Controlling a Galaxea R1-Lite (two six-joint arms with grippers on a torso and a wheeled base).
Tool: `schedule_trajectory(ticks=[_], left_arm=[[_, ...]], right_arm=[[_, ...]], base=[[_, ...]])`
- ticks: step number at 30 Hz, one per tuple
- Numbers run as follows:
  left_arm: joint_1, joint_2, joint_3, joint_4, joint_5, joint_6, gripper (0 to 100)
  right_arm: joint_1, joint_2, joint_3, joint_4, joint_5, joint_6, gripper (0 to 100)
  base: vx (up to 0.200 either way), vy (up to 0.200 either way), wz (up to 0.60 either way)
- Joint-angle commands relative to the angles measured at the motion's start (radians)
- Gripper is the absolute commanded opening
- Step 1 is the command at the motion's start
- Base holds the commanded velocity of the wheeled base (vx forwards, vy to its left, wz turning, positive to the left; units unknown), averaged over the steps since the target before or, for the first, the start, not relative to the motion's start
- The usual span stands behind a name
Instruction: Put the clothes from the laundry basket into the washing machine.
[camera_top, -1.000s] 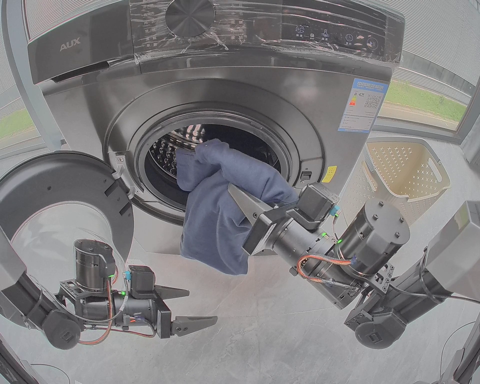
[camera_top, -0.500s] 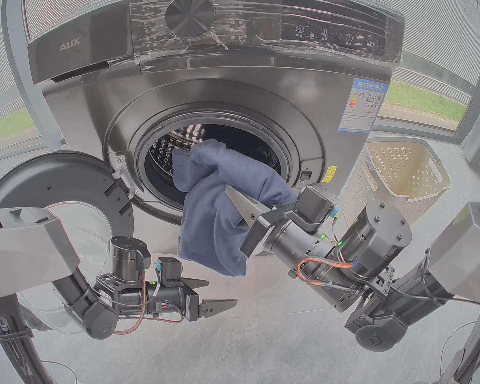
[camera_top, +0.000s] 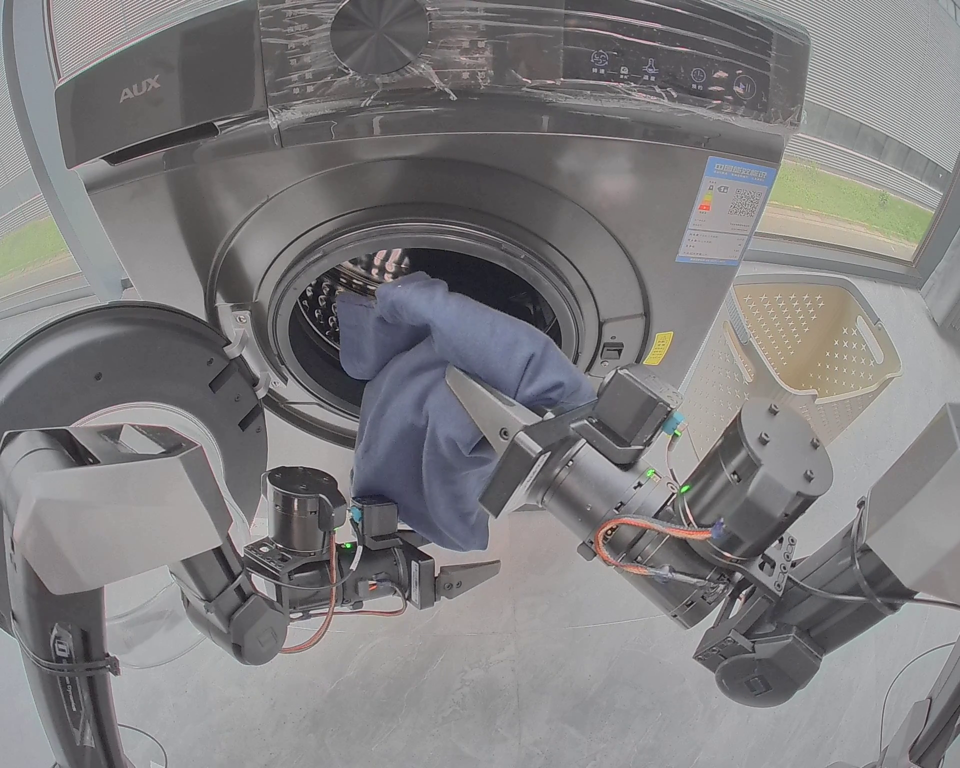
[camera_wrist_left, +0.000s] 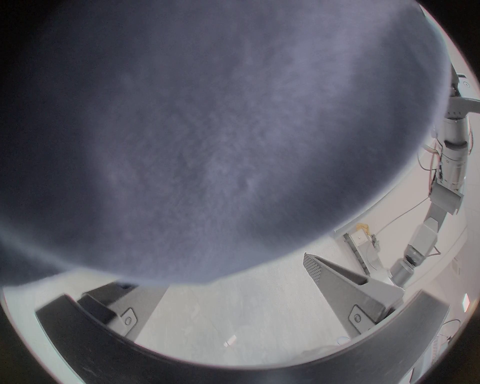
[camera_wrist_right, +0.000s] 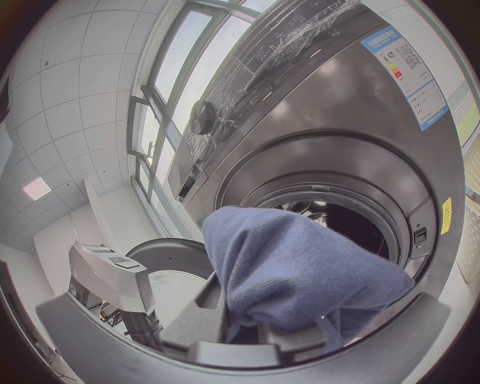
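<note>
Item: navy garment (camera_top: 430, 430), one piece of soft knit cloth, bunched.
Holder: right gripper (camera_top: 465, 390), clenched on a fold of the cloth; one finger lies bare along the outside of the bundle and the other is buried in it.
Location of garment: its upper end, just beyond the right gripper's tips, pokes into the mouth of the drum (camera_top: 325, 300). The larger part droops below the gripper, outside the washing machine (camera_top: 480, 180), over the lower rim of the opening.
Second gripper: left gripper (camera_top: 450, 560), jaws spread and holding nothing, directly under the hanging hem.
Contact, left gripper to cloth: the cloth hangs very close over the left wrist camera, but touching cannot be confirmed.
Door (camera_top: 120, 370): swung fully open, beside and behind the left gripper.
Laundry basket (camera_top: 810, 340): pale, perforated, behind the right arm and well apart from both grippers. The part of its inside that shows appears bare, though its floor is not fully visible.
Done: garment lifted out of the basket and brought to the opening.
Left: push the drooping portion over the rim and fully into the drum, then let go.
Judged progress: late in the task for this garment; the open left gripper looks placed to lift the hem inward.
</note>
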Motion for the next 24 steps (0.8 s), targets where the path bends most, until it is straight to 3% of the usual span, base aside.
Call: schedule_trajectory(ticks=[1,5,17,24], left_arm=[[-0.004,0.08,-0.059,-0.044,0.028,-0.004,100],[-0.004,0.074,-0.058,-0.056,0.031,-0.013,100],[-0.025,-0.168,0.039,-0.076,0.028,-0.108,100],[-0.033,-0.234,0.11,-0.079,0.017,-0.108,100]], right_arm=[[0.003,-0.004,0.004,0.0,0.0,0.0,0],[0.002,-0.004,0.011,0.0,0.0,0.0,0],[-0.006,0.004,0.005,0.0,0.0,-0.011,0],[-0.014,0.01,0.004,0.0,0.0,-0.011,0]], base=[[0.0,0.0,0.0],[0.0,0.0,0.0],[0.0,0.0,0.0],[0.0,0.0,0.0]])
